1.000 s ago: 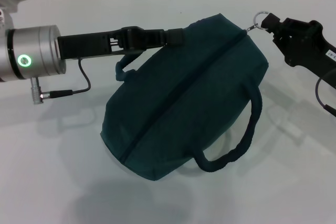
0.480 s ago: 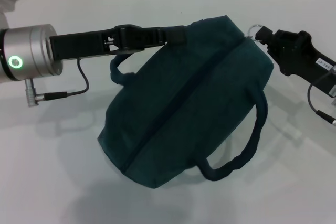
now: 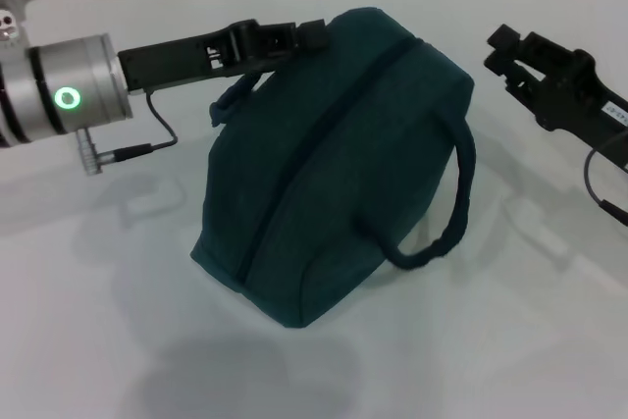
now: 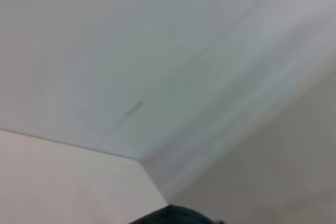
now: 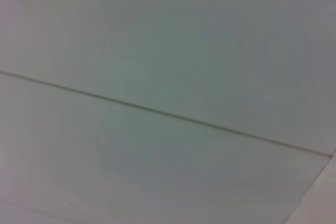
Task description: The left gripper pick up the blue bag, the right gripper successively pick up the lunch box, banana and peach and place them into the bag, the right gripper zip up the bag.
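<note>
The blue bag (image 3: 334,164) stands in the middle of the white table in the head view, its zipper line closed along the top and one loop handle (image 3: 446,223) hanging on the near right side. My left gripper (image 3: 309,36) reaches in from the left and is shut on the bag's upper far edge, just above the other handle (image 3: 231,100). A dark sliver of the bag (image 4: 173,216) shows in the left wrist view. My right gripper (image 3: 498,51) hovers open to the right of the bag, apart from it. The lunch box, banana and peach are out of view.
The white table (image 3: 108,321) spreads all around the bag, with a wall seam at the back. A thin black cable (image 3: 147,144) hangs under the left arm. The right wrist view shows only pale wall or table surface.
The right gripper has let go of the zipper ring and stayed about where it was. The left arm shifted up and right, and the bag swung more upright, turning toward the left.
</note>
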Controlling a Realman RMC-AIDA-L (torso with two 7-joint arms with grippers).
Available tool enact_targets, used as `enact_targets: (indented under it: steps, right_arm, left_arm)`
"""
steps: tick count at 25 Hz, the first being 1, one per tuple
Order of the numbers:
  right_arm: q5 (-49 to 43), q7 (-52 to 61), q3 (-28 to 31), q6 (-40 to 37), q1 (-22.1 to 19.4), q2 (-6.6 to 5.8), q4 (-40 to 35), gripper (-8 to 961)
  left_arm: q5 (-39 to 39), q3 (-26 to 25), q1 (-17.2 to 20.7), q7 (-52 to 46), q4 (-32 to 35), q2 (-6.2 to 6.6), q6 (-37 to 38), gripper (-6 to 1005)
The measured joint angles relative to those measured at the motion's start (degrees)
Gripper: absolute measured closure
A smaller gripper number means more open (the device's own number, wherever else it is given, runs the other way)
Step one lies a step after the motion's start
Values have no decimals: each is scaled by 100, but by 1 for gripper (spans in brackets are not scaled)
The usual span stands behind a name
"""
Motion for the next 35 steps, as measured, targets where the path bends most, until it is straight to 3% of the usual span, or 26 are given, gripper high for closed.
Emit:
enact_targets:
  steps: [5, 11, 16, 19, 25, 28, 30, 31, 35]
  right_arm:
    - [9, -112, 110, 3, -30, -47, 34, 526]
    - [-6, -239, 138, -125, -155, -100, 20, 393]
    - [-48, -545, 122, -297, -146, -139, -6, 282]
    - [-52, -749, 101, -545, -123, -221, -8, 81]
    - [-82, -1519, 149, -1030, -146, -268, -4, 81]
    - [-71, -2192, 335, -1478, -222, -263, -12, 81]
    - [-138, -2666, 371, -1887, -228, -291, -50, 81]
    - [-219, -2875, 368, -2050, -207, -318, -77, 81]
    - [-1211, -3766, 371, -2434, -105, -433, -418, 80]
  left_arm:
    - [8, 3, -46, 27, -42, -108, -596, 957]
    - [-55, 2, -372, 90, -191, -199, -985, 956]
    - [-129, 3, -419, 193, -219, -227, -1139, 956]
    - [-385, 29, -383, 609, -313, -239, -1114, 939]
    - [-1046, 32, -191, 1254, -313, -226, -664, 839]
    - [-1121, 12, -145, 1344, -164, -171, -277, 789]
    - [-1113, 11, -68, 1331, -24, -95, -36, 637]
    - [-1094, 16, 2, 1320, 66, -29, 148, 561]
    - [-892, 41, 288, 1568, 446, 239, 1060, 409]
